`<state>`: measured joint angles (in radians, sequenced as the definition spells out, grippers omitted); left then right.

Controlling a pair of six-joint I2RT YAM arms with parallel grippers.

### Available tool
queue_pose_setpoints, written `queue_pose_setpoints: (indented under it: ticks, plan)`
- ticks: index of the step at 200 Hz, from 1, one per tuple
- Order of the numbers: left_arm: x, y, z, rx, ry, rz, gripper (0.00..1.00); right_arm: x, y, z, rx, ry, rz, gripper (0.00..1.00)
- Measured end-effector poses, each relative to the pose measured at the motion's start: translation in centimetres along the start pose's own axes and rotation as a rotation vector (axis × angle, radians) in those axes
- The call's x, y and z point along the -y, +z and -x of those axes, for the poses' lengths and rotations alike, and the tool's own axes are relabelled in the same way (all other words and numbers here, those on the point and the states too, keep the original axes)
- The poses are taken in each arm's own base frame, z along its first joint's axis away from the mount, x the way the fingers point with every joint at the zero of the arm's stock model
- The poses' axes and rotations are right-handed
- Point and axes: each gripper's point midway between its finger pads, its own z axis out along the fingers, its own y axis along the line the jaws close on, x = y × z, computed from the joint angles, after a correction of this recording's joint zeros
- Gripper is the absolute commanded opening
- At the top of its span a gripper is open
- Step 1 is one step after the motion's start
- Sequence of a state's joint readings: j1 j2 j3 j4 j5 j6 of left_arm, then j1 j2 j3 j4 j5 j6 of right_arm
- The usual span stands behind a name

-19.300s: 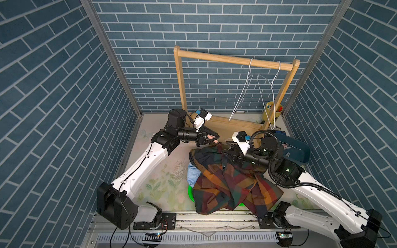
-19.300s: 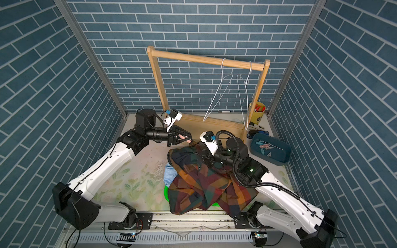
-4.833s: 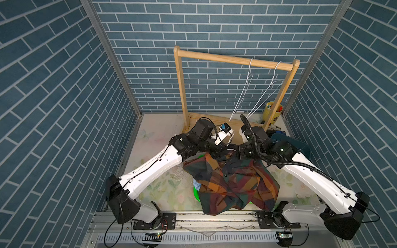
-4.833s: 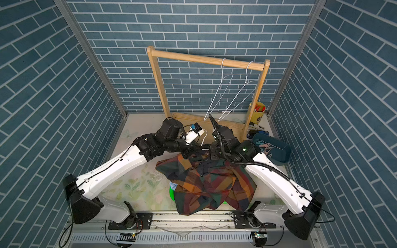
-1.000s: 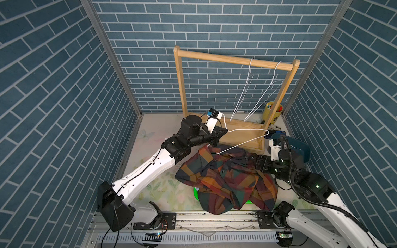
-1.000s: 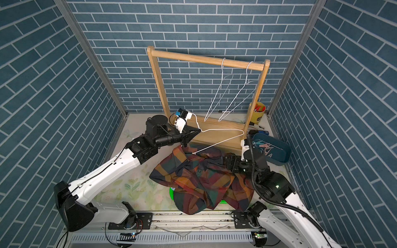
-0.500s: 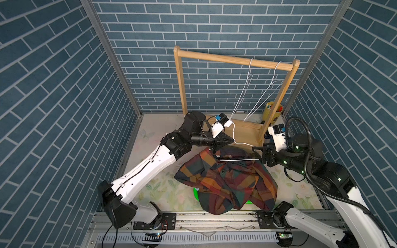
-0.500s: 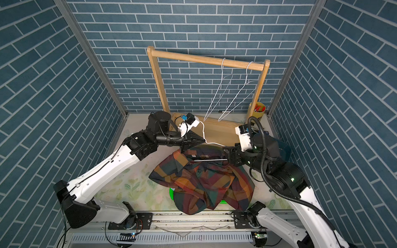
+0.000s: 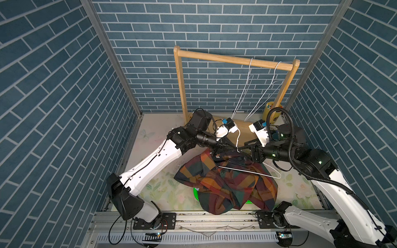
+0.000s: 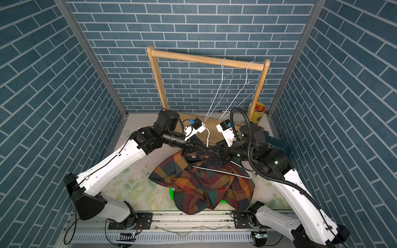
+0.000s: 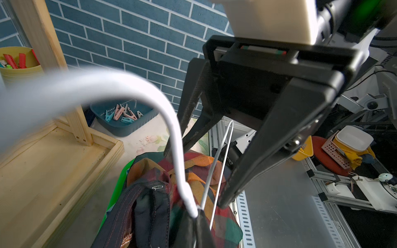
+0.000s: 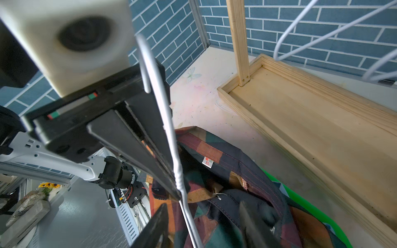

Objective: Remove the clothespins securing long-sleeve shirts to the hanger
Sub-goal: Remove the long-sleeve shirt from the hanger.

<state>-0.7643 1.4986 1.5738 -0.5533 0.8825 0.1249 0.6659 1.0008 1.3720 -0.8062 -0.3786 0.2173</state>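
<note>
Left gripper (image 9: 231, 148): fingers together, clamped on the hanger (image 9: 247, 171) at the twisted neck just under the hook, and both wrist views agree. The hanger is thin coated wire: light, springy, slick. I'd expect it to spin or flex in a single pinch. The plaid shirt (image 9: 232, 186) sits mid-surface, slumped over a green tray (image 10: 171, 190), collar raised toward the neck. The wire's lower bar and right shoulder tip lie bare on top of the cloth. The fabric looks soft and limp, with most of its weight on the surface, so it will probably drag with any pull. Right gripper (image 9: 241, 150): fingers apart, straddling the wire and collar just below the neck, gripping nothing that I can see. No pegs show on the shirt in any view, though folds may hide some. The only clothespins (image 11: 122, 113) in sight lie loose in a blue bin (image 11: 129, 127) further right, by the wooden rack (image 11: 45, 43) post. They should be light, stiff sprung plastic: squeeze the tail ends to open, not the nose, or the cloth comes along.
</note>
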Motion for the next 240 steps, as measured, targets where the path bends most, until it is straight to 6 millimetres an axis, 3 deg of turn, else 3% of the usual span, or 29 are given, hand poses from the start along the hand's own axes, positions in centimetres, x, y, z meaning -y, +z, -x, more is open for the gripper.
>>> queue_pose_setpoints:
  ticks: [240]
  plan:
    - [0.2,-1.3,0.8,-0.018,0.043,0.036,0.0,-1.0,1.5,-1.4,-0.07,-0.011,0.099,0.25]
